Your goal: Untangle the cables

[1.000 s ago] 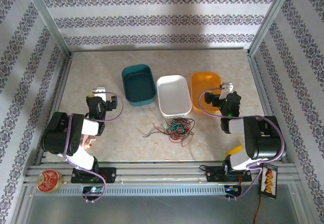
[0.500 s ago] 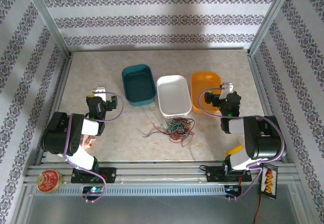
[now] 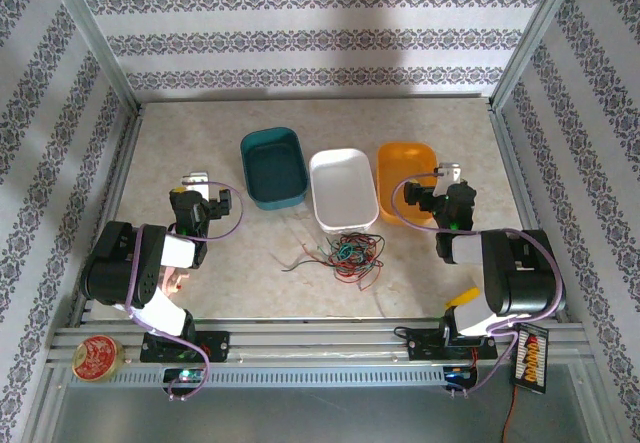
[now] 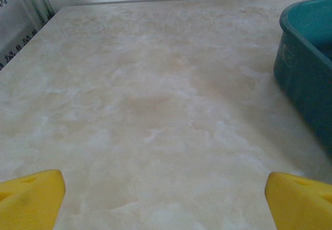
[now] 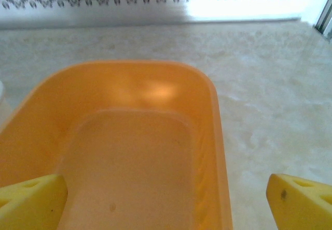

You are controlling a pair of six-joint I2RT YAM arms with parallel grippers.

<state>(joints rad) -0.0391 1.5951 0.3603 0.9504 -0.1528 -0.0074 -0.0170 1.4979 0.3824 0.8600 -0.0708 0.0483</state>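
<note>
The cables (image 3: 345, 253) lie in a tangled heap of thin red, green and black wires on the table, just in front of the white tray (image 3: 343, 185); a few loose ends trail to the left. My left gripper (image 3: 196, 185) rests far to the left of the heap and stands open over bare table, its yellow fingertips (image 4: 31, 201) wide apart. My right gripper (image 3: 450, 178) rests to the right of the heap and is open too, its fingertips (image 5: 298, 199) spread above the near end of the orange tray (image 5: 129, 136).
Three trays stand in a row behind the heap: a teal tray (image 3: 273, 167), the white one and an orange tray (image 3: 407, 179). The teal tray's wall (image 4: 306, 84) shows at the right of the left wrist view. Metal frame rails edge the table.
</note>
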